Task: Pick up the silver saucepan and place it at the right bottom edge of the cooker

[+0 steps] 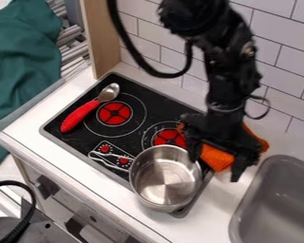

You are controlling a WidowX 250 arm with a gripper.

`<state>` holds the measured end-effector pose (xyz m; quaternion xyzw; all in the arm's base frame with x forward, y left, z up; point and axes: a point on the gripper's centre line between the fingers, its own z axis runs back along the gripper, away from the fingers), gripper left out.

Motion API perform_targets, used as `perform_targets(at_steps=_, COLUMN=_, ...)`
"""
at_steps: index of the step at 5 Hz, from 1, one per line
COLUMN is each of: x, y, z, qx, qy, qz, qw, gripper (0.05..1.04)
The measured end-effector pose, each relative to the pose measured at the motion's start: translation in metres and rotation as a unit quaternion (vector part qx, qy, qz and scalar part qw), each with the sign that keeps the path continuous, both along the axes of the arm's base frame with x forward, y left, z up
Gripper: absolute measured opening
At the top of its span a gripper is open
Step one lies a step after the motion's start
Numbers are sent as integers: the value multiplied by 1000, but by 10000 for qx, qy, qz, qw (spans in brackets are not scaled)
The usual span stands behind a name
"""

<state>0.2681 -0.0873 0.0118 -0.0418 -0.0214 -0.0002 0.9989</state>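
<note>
The silver saucepan (165,181) stands upright and empty at the right bottom corner of the black cooker (140,97), its base partly over the cooker's front edge. A looped metal piece that looks like its handle extends left from the rim, over the printed knobs. My gripper (216,167) hangs just beyond the pan's upper right rim, above an orange cloth. Its fingers are spread apart, the left one close beside the rim; whether it touches the pan I cannot tell.
A spoon with a red handle (80,115) lies across the cooker's left side. The orange cloth (216,156) is on the counter behind the pan. A grey sink (277,197) is at the right, and a tiled wall (284,33) rises behind the arm.
</note>
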Motion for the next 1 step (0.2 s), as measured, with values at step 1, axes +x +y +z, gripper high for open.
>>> perform_targets(at_steps=1, x=7, y=0, z=7, qx=73, qy=-135, qz=320, qw=9994, gripper=1007)
